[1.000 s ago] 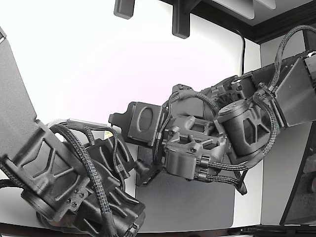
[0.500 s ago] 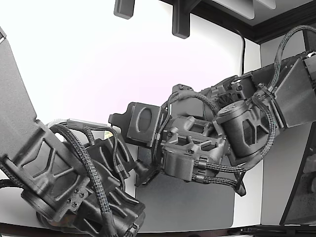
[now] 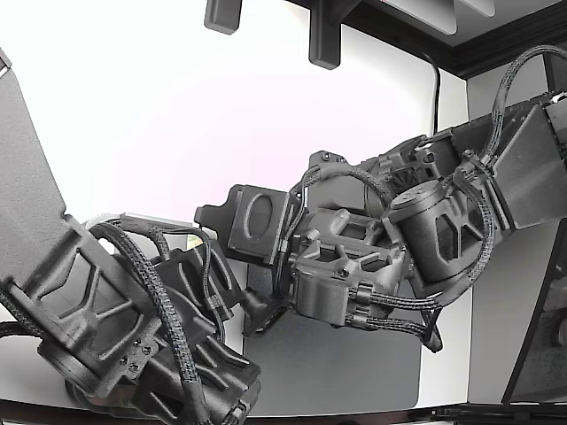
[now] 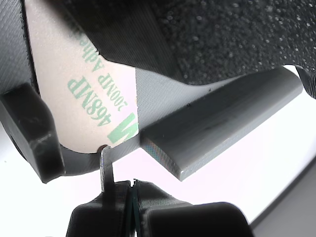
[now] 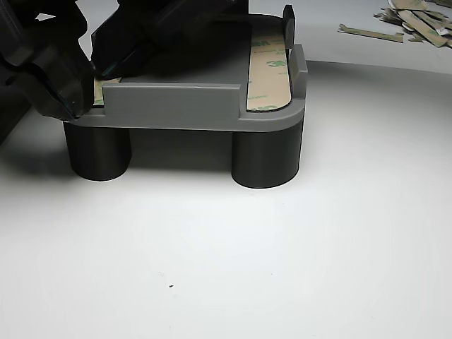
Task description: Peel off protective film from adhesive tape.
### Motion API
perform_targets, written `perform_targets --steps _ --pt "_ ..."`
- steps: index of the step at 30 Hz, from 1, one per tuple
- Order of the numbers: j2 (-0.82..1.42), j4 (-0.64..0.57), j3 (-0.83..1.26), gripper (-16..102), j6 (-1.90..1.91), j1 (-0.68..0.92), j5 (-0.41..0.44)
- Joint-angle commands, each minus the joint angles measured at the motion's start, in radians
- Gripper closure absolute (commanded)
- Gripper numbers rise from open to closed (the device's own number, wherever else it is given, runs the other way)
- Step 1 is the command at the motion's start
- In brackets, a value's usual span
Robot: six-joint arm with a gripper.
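Looking across the white bench [image 5: 282, 268], you have two dark arms crowding the exterior view. The one on that view's right [image 3: 425, 230] has only rocked a touch at the wrist over the last second and is back about where it was; the other arm [image 3: 97, 310] has not budged. So I judge the peel has barely advanced.

The grey fixture [image 5: 176, 106] stands on its two round legs, and one strip of adhesive tape [image 5: 268, 70] lies along its end, printed side up. Peeled scraps [image 5: 409, 18] lie well apart at the far edge.

Up close, the protective film [image 4: 74, 74] lies flat on its tape in the fixture. Your gripper [image 4: 131, 197] sits just beside its edge, jaws pressed together with a pale green sliver in the seam, likely film. A thin tab [image 4: 105, 165] rises from it to the film's corner.

Green print reads "3M", "468MP", "200MP".
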Motion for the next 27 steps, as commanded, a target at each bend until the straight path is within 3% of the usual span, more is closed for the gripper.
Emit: perform_targets --steps 1,27 --pt "0.015 0.0 -0.029 97 -0.002 -0.006 0.003" --pt "0.008 0.0 -0.034 97 -0.018 -0.005 0.009"
